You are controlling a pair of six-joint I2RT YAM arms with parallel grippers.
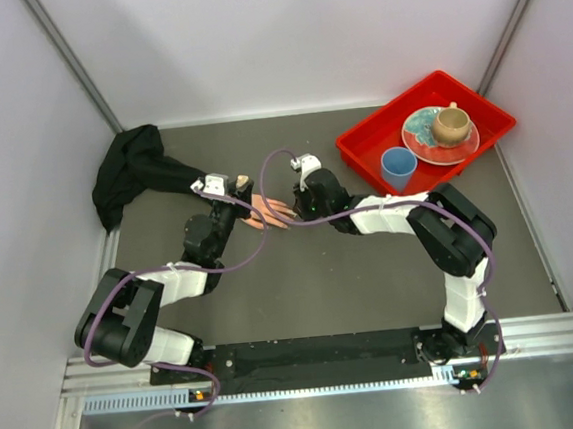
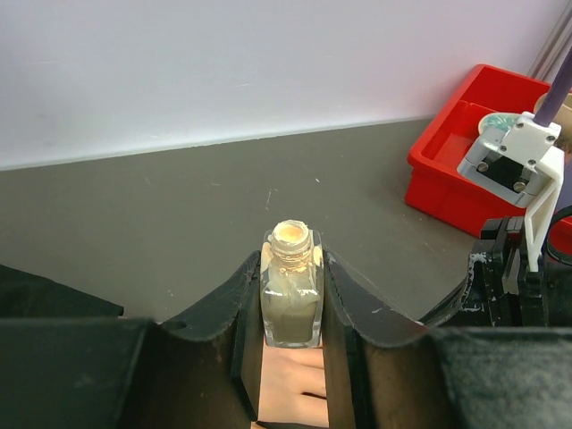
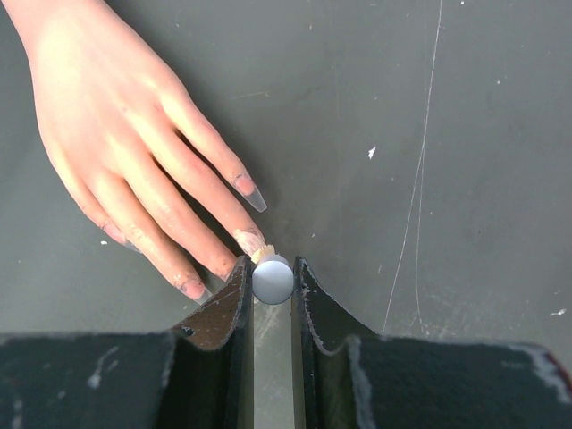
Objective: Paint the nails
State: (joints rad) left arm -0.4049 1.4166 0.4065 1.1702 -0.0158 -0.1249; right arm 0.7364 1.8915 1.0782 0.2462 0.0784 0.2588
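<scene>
Right gripper (image 3: 271, 264): jaws are clamped narrowly on the round white brush cap (image 3: 273, 281). Its bristles (image 3: 260, 255) are pressed to one of the nails (image 3: 254, 197) of the mannequin hand (image 3: 116, 116), which is laid flat on the grey table (image 3: 447, 134).

Left gripper (image 2: 292, 259): jaws are closed on the uncapped polish bottle (image 2: 292, 308), held upright over the hand.

A black sleeve (image 1: 127, 173) is noted far left and a red tray (image 1: 366, 147) far right.

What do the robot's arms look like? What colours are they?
The left arm and right arm have chunky black joints and white links, with purple cables looping along them. The left gripper and right gripper have curved black fingers, scuffed whitish.
</scene>
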